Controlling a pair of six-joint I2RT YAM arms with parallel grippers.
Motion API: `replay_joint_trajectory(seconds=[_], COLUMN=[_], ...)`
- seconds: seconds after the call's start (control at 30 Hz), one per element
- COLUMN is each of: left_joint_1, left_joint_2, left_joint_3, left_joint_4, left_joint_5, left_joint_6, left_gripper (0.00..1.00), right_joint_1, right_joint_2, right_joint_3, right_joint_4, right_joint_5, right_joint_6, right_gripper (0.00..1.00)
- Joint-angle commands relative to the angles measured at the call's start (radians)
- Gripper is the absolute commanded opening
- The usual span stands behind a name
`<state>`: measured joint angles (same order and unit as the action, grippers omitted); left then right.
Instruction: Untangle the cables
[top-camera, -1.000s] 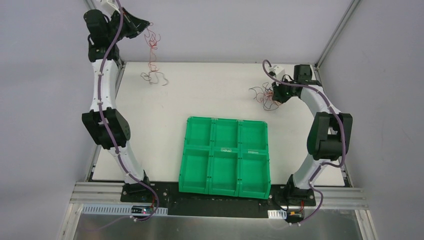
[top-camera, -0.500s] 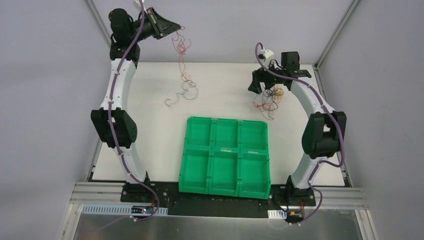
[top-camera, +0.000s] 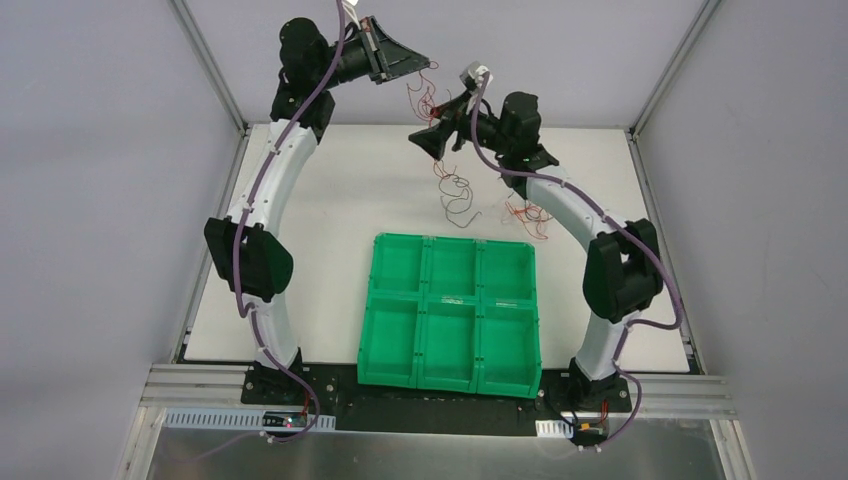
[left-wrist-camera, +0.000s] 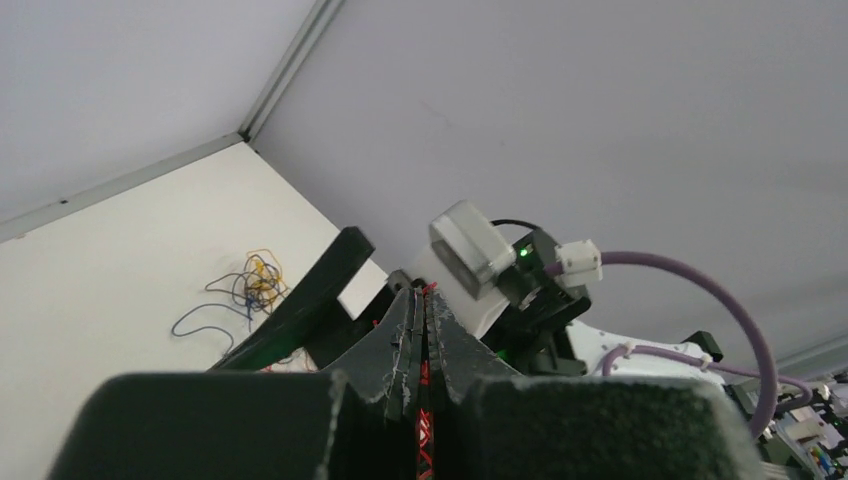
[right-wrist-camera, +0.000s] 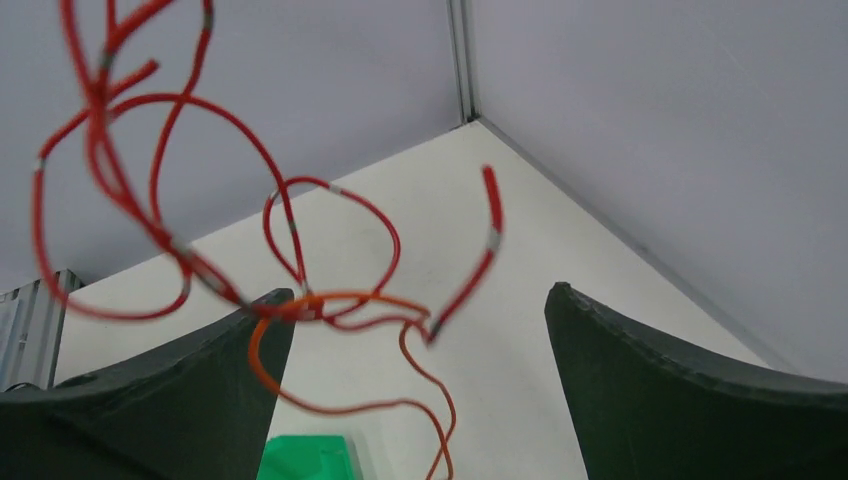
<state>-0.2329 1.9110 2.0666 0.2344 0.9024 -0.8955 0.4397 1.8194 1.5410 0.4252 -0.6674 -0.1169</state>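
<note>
In the top view my left gripper is raised high over the table's far edge, shut on a strand of the cables. Red loops hang from it, and dark loops dangle lower, toward the table. The left wrist view shows its jaws pressed together with a red wire between them. My right gripper hovers just below, open, beside the hanging strand. In the right wrist view red wire and orange wire dangle in front of the spread gripper, touching nothing I can see.
A second clump of cables lies on the white table under the right forearm; it also shows in the left wrist view as a yellow and dark clump. A green six-compartment tray sits at the centre front.
The left arm swung right, carrying its hanging strand along the back. The right gripper opened, left the clump on the table, then rose and moved left to the strand.
</note>
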Motion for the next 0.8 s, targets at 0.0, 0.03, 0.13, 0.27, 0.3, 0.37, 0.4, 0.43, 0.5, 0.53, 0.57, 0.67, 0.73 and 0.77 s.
replay_joint_trajectory(seconds=[0.0,0.03,0.13,0.27,0.3,0.37,0.4,0.43,0.5,0.53,0.57,0.67,0.73,0.77], left_joint_1=[-0.022,-0.024,-0.022,0.024,0.045,0.097,0.112,0.123,0.129,0.131,0.134,0.148,0.169,0.187], left_joint_2=[-0.006,-0.006,-0.011,-0.028,-0.031,-0.045,-0.06,-0.074,-0.107,-0.121,-0.133,-0.154,-0.153,-0.151], left_joint_3=[0.053,0.053,0.062,0.096,0.112,0.13,0.123,0.114,0.097,0.087,0.077,0.072,0.083,0.09], left_joint_4=[0.052,0.045,0.02,-0.054,-0.083,-0.15,-0.164,-0.18,-0.215,-0.218,-0.221,-0.242,-0.267,-0.269], left_joint_5=[-0.041,-0.046,-0.057,-0.079,-0.095,-0.171,-0.2,-0.224,-0.257,-0.267,-0.282,-0.353,-0.396,-0.397], left_joint_6=[-0.018,-0.015,0.008,0.074,0.107,0.185,0.24,0.309,0.45,0.501,0.54,0.615,0.633,0.621], left_gripper=[0.0,0.0,0.0,0.0,0.0,0.0,0.0,0.0,0.0,0.0,0.0,0.0,0.0,0.0], right_joint_1=[0.04,0.049,0.06,0.038,0.021,-0.007,-0.025,-0.039,-0.073,-0.093,-0.114,-0.175,-0.213,-0.236], right_joint_2=[0.086,0.098,0.112,0.077,0.064,0.036,0.024,0.01,-0.01,-0.016,-0.022,-0.031,-0.036,-0.038], right_joint_3=[0.052,0.063,0.047,-0.034,-0.051,-0.083,-0.107,-0.131,-0.172,-0.19,-0.205,-0.236,-0.255,-0.261], right_joint_4=[0.257,0.273,0.313,0.276,0.229,0.146,0.114,0.085,0.024,-0.005,-0.032,-0.109,-0.144,-0.164], right_joint_5=[0.033,0.047,0.139,0.223,0.217,0.208,0.206,0.207,0.205,0.202,0.197,0.184,0.18,0.177], right_joint_6=[0.069,0.067,0.065,-0.014,-0.02,-0.057,-0.079,-0.111,-0.171,-0.196,-0.218,-0.295,-0.336,-0.351], right_gripper=[0.99,0.92,0.28,0.0,0.0,0.0,0.0,0.0,0.0,0.0,0.0,0.0,0.0,0.0])
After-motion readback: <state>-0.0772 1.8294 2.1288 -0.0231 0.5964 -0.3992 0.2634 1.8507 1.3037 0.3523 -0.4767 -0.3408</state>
